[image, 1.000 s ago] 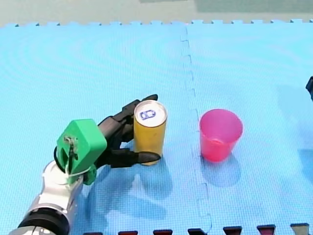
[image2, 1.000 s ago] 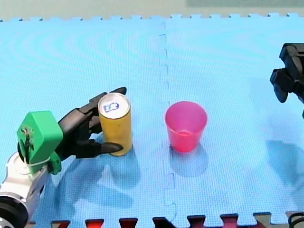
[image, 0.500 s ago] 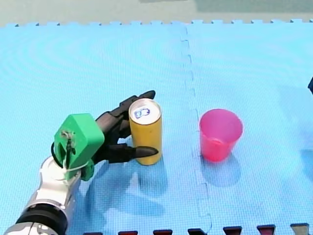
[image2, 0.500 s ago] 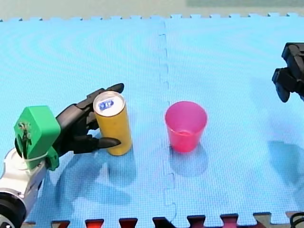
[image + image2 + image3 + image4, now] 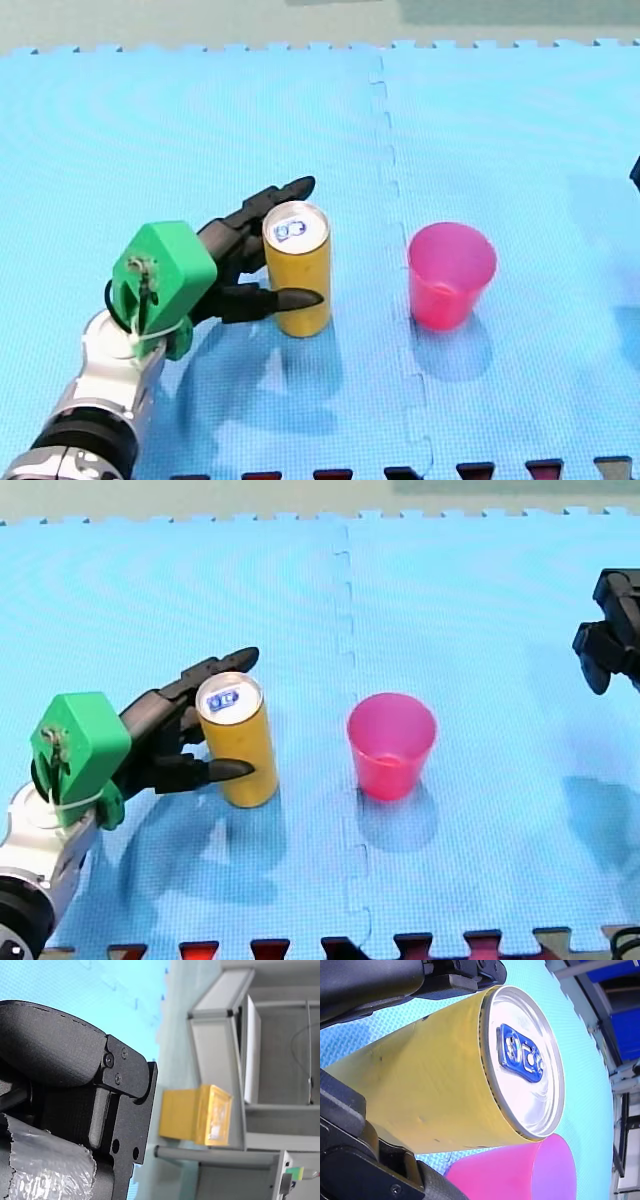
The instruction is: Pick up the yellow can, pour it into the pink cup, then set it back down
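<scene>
The yellow can point(image 5: 298, 278) stands left of the mat's middle seam, its silver top with a blue tab leaning slightly to the left. My left hand point(image 5: 305, 240) comes in from the lower left and is shut on it, thumb across the front and fingers behind. The second wrist view shows the can point(image 5: 435, 1090) between black fingers point(image 5: 380, 980), with the pink cup point(image 5: 520, 1170) just beyond. The pink cup point(image 5: 450, 275) stands upright to the can's right, a short gap away. My right hand point(image 5: 612, 630) hangs at the right edge, holding nothing.
A blue foam puzzle mat point(image 5: 200, 120) covers the surface, with a seam point(image 5: 390, 150) running front to back between can and cup. Its far edge point(image 5: 300, 45) meets a grey floor. In the first wrist view, a metal shelf frame with a yellow box point(image 5: 195, 1115) stands beyond the mat.
My left hand has drawn the can slightly to the left and tipped its top that way. The pink cup has not moved.
</scene>
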### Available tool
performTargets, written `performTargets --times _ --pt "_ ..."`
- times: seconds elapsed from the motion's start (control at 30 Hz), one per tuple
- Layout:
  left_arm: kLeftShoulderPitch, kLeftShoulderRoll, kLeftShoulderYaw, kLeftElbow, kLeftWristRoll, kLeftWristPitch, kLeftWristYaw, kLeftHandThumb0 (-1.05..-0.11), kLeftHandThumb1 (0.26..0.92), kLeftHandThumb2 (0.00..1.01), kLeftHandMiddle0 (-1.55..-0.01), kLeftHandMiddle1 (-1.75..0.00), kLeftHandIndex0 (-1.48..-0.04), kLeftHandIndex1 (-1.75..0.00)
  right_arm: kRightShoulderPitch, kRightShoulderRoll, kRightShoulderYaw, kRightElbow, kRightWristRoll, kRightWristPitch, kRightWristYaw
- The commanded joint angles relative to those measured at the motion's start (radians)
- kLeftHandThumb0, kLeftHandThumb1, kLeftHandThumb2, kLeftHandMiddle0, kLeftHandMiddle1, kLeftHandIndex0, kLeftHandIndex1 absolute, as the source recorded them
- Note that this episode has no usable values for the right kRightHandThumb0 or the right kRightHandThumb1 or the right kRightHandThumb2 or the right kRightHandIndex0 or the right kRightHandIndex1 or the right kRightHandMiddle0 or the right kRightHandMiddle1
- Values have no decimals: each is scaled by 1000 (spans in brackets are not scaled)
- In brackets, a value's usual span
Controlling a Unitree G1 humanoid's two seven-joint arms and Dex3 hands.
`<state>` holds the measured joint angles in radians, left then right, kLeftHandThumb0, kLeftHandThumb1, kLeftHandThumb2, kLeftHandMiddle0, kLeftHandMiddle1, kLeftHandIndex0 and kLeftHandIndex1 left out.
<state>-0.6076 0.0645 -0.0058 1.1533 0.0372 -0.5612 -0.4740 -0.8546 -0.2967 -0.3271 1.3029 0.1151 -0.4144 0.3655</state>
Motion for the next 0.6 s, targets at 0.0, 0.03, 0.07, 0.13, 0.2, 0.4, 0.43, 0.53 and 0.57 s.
performTargets --times 0.0,0.03,0.07,0.13,0.2,0.4,0.43,0.53,0.57 --pt "-1 -4 -7 -4 7 1 8 -903 702 0 -183 -6 -162 -3 3 -3 0 -3 3 -4 -1" --pt "0 -7 -10 -5 9 0 11 -903 702 0 -185 -7 -162 -3 4 -3 0 -3 3 -4 -2" --pt "0 -10 -12 -5 10 0 14 -902 702 0 -187 -7 -163 -3 4 -3 0 -3 2 -3 -2" --pt "-1 -14 -16 -4 13 0 22 -902 703 1 -197 -11 -166 -3 4 -4 1 -2 1 -2 -3" --pt "-2 -16 -19 -3 18 2 33 -901 704 1 -227 -24 -178 -8 4 -4 2 -2 0 -2 -4" --pt "-7 -31 -43 -8 61 -4 132 -897 717 5 -368 -67 -280 -35 7 -6 3 -3 -1 -3 -4" --pt "-6 -34 -48 -9 69 -7 148 -902 724 7 -394 -66 -293 -32 7 -6 3 -3 -1 -3 -4" --pt "-4 -45 -67 -4 107 -17 238 -810 770 5 -663 -65 -585 -43 6 -6 4 -3 -1 -2 -5" --pt "-4 -48 -73 1 121 -17 276 -773 766 3 -739 -66 -660 -42 6 -5 4 -3 -1 -2 -5"
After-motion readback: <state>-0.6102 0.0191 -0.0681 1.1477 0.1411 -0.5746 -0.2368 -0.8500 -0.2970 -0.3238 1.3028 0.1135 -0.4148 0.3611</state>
